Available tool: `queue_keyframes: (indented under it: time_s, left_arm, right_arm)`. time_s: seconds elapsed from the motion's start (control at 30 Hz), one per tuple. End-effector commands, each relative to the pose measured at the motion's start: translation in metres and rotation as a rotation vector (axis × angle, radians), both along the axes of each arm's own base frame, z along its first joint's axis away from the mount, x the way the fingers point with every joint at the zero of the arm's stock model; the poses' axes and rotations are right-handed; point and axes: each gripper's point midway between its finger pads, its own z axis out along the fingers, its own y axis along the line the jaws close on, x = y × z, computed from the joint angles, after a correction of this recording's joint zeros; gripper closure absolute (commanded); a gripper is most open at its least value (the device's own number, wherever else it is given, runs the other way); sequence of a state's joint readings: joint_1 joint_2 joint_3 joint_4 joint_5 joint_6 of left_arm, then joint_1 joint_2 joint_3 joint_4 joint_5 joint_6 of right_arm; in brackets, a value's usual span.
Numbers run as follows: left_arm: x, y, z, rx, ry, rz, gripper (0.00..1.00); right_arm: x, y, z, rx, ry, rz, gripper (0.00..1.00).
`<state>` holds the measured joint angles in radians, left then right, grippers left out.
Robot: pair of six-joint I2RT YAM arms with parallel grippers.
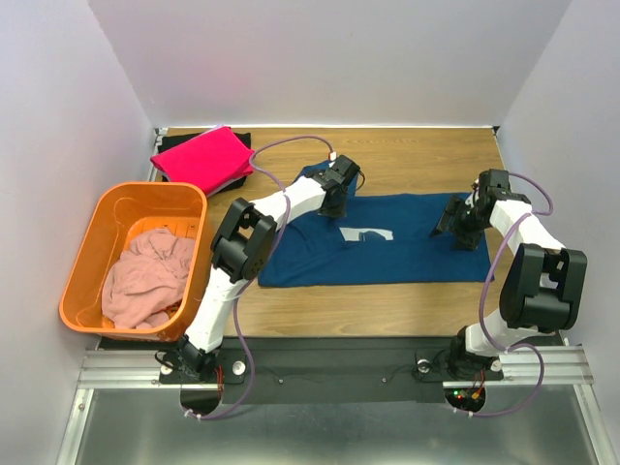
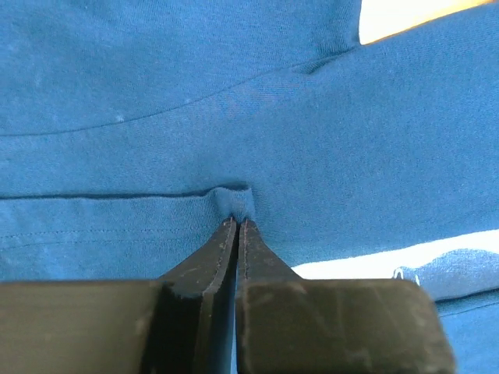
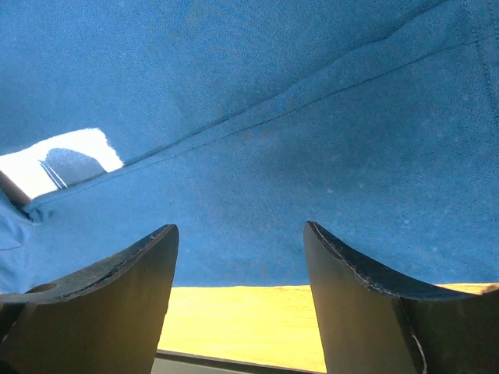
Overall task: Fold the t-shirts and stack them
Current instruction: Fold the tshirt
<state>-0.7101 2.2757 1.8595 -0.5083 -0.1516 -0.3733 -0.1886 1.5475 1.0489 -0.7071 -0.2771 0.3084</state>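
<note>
Nearest, along the bottom of the top view: bases of the left arm [image 1: 291,201] and right arm [image 1: 528,231], side by side, with bare wood of the worktop [image 1: 387,310] just beyond.

Next, across the centre of the frame: the navy t-shirt [image 1: 387,257], spread flat with its long side running left to right, white print [image 1: 366,233] face up near the middle.

Left jaws down on the upper edge of that tee, left of centre. From the left wrist: pressed together on a small pucker of the navy t-shirt [image 2: 234,101] at a hem line, white print [image 2: 366,265] at lower right.

Right jaws at the tee's right end. From the right wrist: spread wide with nothing between them, poised over the edge of the navy t-shirt [image 3: 273,117], a strip of worktop [image 3: 234,319] at the bottom of the frame. Contact with the cloth impossible to tell.

At the left edge of the top view: orange basket [image 1: 155,187], pale pink t-shirt [image 1: 145,276] crumpled inside.

Farthest, in the upper left corner of the worktop: bright pink t-shirt [image 1: 201,155], folded, lying on the black t-shirt [image 1: 228,182], only dark edges of the latter showing.
</note>
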Motion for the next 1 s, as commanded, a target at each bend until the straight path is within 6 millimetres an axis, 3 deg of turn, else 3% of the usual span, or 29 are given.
queue_keyframes:
  time_s: [0.0, 0.03, 0.37, 0.97]
  left_arm:
    - [0.012, -0.006, 0.019, -0.010, -0.048, -0.002, 0.94]
    - [0.013, -0.008, 0.020, -0.015, -0.049, -0.005, 1.00]
    - [0.022, -0.016, 0.042, -0.057, -0.102, 0.003, 1.00]
    - [0.017, -0.034, 0.037, -0.095, -0.104, -0.073, 1.00]
  right_arm:
    - [0.005, -0.002, 0.005, -0.008, -0.029, 0.010, 0.29]
    - [0.005, -0.002, 0.004, -0.008, -0.028, 0.012, 0.29]
    - [0.004, -0.003, 0.004, -0.011, -0.029, 0.011, 0.29]
    - [0.004, -0.004, 0.004, -0.017, -0.026, 0.008, 0.29]
